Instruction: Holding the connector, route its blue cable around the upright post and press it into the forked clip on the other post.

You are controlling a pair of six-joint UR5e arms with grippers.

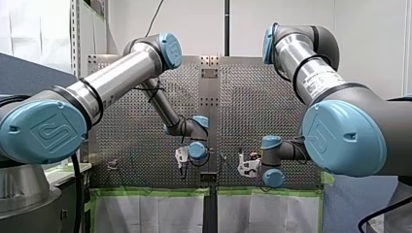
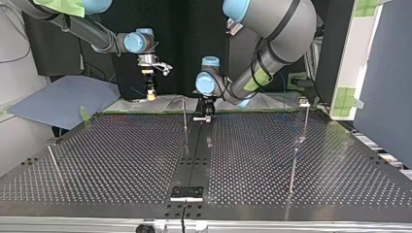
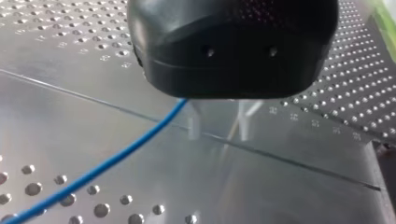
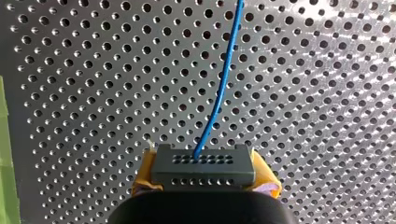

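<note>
My right gripper (image 4: 204, 176) is shut on the grey connector (image 4: 203, 162), its yellow pads (image 4: 144, 177) on either side. The blue cable (image 4: 219, 88) leaves the connector and runs ahead over the perforated table. In the left wrist view the blue cable (image 3: 107, 163) slants out from under my left gripper (image 3: 218, 135), whose blurred metal fingers (image 3: 194, 125) stand apart just above the plate; the cable passes beside one finger. In the top view my left gripper (image 2: 203, 115) hangs next to a thin upright post (image 2: 184, 116). Another post (image 2: 302, 131) carries a clip (image 2: 304, 102).
A third, leaning post (image 2: 53, 161) stands at the top view's left. A black strip (image 2: 194, 155) runs down the middle of the perforated table (image 2: 111, 155). Green tape (image 1: 150, 192) lines the table's edge in the front view. A blue sheet (image 2: 63, 99) lies beyond it.
</note>
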